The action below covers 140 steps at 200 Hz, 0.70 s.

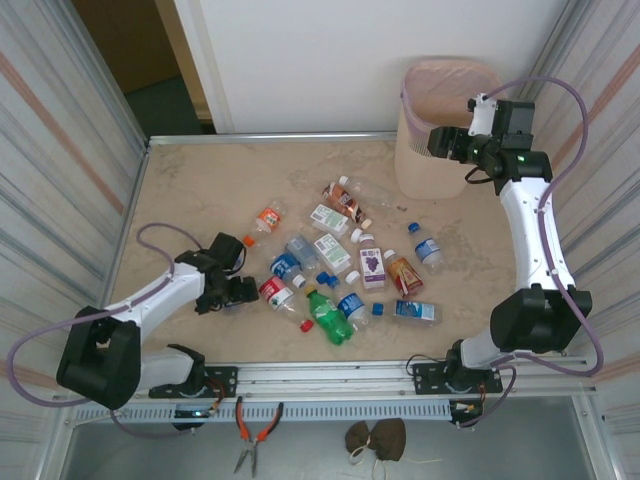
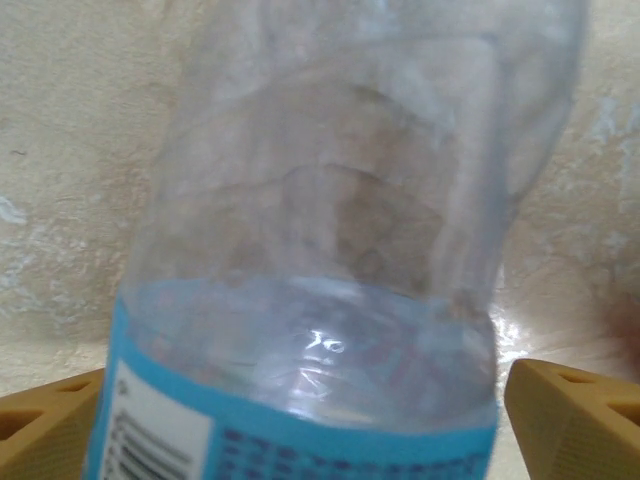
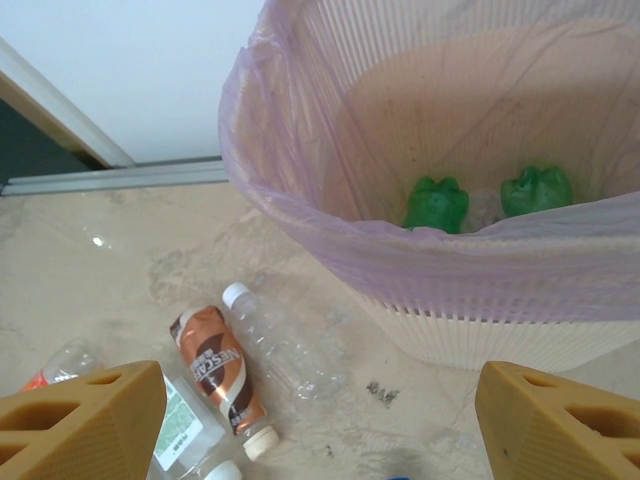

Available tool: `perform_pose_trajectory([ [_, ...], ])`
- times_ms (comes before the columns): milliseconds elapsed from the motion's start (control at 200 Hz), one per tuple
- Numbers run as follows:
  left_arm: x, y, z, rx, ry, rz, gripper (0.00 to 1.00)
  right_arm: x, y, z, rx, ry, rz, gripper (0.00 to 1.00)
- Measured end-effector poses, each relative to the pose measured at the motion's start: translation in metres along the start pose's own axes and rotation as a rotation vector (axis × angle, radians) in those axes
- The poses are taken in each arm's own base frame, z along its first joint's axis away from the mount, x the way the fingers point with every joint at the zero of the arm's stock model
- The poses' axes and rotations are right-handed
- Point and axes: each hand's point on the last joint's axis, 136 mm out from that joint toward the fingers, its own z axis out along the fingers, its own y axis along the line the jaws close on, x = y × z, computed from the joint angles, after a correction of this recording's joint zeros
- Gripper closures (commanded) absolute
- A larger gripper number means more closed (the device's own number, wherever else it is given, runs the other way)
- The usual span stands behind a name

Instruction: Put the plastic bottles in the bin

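The left gripper (image 2: 310, 415) is spread wide and has closed on nothing yet. A clear bottle with a light-blue label (image 2: 300, 300) lies between its two yellow fingers (image 2: 50, 425), which are seen in the left wrist view at the bottom corners of the frame, one on each side of the label. The long axis of this bottle runs from 6 o'clock up towards 12 o'clock, leaning slightly towards 1 o'clock, so it lies across the line on which the jaws shut. A straight closing on the labelled body is judged to be enough. A small gap is seen on the right-hand side, and on the left-hand side contact cannot be told. In the top view the left gripper (image 1: 243, 292) is placed at the 9 o'clock edge of the scattered bottles (image 1: 340, 260) on the table (image 1: 200, 180), and this arm is by far the nearer to them. The bin (image 1: 425, 160) stands well apart, at about 2 o'clock from that gripper. Beside its rim the right gripper (image 1: 440, 140) is held open and empty, and two green bottles (image 3: 435, 205) are seen inside.
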Motion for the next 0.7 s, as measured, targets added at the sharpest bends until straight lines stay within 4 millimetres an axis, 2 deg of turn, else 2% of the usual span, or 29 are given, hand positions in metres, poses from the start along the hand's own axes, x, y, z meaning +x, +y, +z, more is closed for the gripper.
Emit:
perform_pose_trajectory([
  [125, 0.0010, -0.0019, -0.0002, 0.011, 0.006, 0.000, 0.04, 0.0006, 0.0028, 0.0006, -0.006, 0.002, -0.003, 0.20],
  [331, 0.0004, -0.0050, -0.0003, 0.027, 0.006, 0.003, 0.12, 0.0011, 0.0054, 0.0012, -0.011, 0.004, -0.006, 0.20],
  [516, -0.0007, -0.0073, 0.0003, 0.038, 0.002, 0.002, 0.10, 0.0011, 0.0054, 0.0012, -0.011, 0.004, -0.006, 0.20],
  [701, 0.0028, -0.0052, 0.0069, 0.017, 0.033, -0.005, 0.13, 0.0013, 0.0063, 0.0010, -0.012, 0.004, -0.007, 0.20],
])
